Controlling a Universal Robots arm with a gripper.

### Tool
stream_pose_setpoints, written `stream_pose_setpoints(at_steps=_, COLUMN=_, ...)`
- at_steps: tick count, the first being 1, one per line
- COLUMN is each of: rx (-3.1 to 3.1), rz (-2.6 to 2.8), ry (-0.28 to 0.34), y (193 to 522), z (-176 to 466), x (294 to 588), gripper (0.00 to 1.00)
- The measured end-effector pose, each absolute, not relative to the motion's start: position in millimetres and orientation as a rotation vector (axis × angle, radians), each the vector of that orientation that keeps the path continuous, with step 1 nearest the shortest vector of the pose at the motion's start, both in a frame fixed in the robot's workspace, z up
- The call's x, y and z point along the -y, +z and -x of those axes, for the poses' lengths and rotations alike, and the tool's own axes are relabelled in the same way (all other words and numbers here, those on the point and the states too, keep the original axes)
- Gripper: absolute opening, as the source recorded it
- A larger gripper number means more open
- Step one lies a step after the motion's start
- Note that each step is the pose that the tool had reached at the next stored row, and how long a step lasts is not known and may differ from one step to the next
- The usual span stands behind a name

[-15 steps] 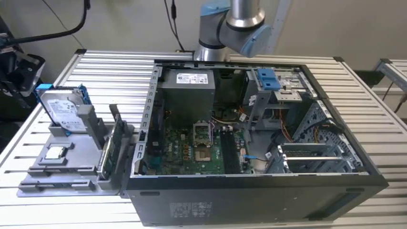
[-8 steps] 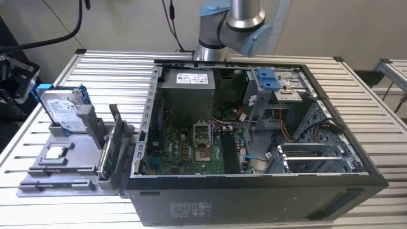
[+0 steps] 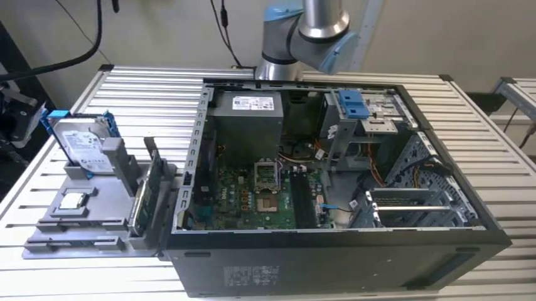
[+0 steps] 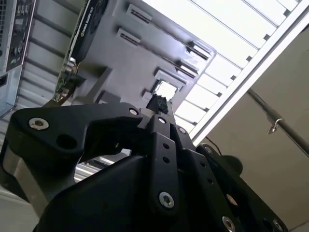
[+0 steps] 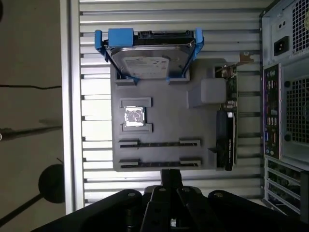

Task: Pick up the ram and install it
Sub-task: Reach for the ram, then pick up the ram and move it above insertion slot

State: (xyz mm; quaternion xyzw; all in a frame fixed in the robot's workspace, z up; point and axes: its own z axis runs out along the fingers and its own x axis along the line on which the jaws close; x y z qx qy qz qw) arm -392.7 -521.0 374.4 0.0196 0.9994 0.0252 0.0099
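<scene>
A grey parts tray (image 5: 164, 111) lies on a slatted metal counter (image 3: 142, 94) beside an open computer case (image 3: 335, 263). It holds a hard drive (image 5: 147, 63) in a blue bracket. The end effector (image 4: 157, 104), fingers drawn together, hangs above the tray. The ram (image 3: 298, 197) appears as long dark strips standing in the slots of the tray.

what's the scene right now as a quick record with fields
gripper: above slotted end of the holder tray
holder tray: grey, on slatted table, at exterior view's left of computer case
on tray: hard drive in blue bracket, chip, upright graphics card
long slots: two, a ram stick in each
computer case: open, motherboard exposed
</scene>
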Motion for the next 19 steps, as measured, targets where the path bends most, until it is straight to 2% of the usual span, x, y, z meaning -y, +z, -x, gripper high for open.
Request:
stream_pose_setpoints(at_steps=8, rx=-3.12, rz=-0.06, ry=0.079, y=373.0, z=392.4, x=536.4, gripper=0.11)
stream_pose_setpoints(at_steps=19, rx=-3.121, rz=-0.057, ry=0.079, y=372.4, z=391.2, x=540.8, gripper=0.11)
